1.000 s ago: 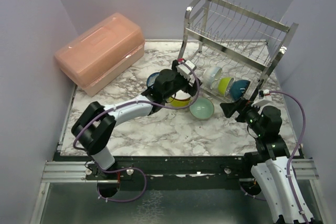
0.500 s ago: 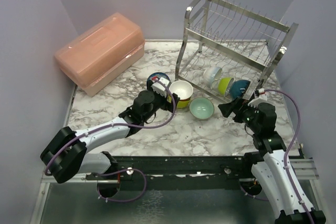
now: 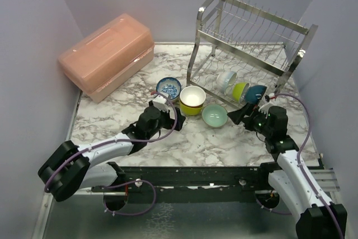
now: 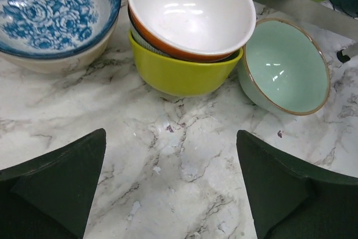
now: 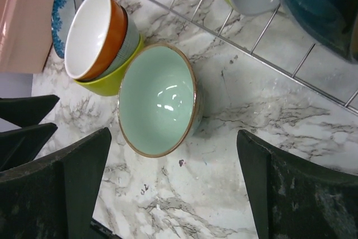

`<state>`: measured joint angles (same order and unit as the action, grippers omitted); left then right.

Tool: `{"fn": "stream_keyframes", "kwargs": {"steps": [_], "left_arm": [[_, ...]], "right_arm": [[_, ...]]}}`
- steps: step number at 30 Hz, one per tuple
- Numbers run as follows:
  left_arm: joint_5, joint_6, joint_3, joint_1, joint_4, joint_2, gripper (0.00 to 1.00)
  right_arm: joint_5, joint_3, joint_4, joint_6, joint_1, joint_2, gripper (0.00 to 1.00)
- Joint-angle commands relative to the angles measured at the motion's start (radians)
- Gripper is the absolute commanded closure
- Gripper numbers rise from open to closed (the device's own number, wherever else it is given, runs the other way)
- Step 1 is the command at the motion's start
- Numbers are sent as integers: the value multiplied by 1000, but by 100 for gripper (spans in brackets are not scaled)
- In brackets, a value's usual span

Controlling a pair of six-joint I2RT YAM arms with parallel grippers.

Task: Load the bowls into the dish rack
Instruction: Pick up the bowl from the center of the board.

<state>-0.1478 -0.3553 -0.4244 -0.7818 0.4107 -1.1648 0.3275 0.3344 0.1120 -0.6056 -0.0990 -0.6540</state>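
Dish rack (image 3: 251,37) only part loaded

You are working over a marble table (image 3: 168,138). A pink lidded box (image 3: 106,54) sits at its far left corner, and the steel rack stands at the far right. Your left gripper (image 4: 170,144) sits low over the marble near the middle, fingers spread wide with nothing between them. Your right gripper (image 5: 173,138) is near the rack's front right leg, also spread wide and empty, facing the mint bowl (image 3: 215,116).

On the rack's lower tier you have three bowls standing on edge, side by side: a pale bowl (image 3: 226,79), a lime bowl (image 3: 240,89) and a teal bowl (image 3: 256,92). On the table in front of the rack, a white bowl (image 3: 192,95) is nested over a yellow-green bowl (image 3: 192,110). The mint bowl is just beside that stack on the right, and a blue-and-white patterned bowl (image 3: 168,88) is on the left.
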Motion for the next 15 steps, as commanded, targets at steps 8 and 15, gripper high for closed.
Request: {"fn": "stream_keyframes", "kwargs": {"steps": [8, 15], "left_arm": [[135, -317, -59, 10, 24, -137, 1], [160, -335, -63, 11, 79, -117, 1]], "right_arm": [[119, -81, -204, -60, -5, -126, 5], [138, -101, -311, -74, -4, -237, 10]]}}
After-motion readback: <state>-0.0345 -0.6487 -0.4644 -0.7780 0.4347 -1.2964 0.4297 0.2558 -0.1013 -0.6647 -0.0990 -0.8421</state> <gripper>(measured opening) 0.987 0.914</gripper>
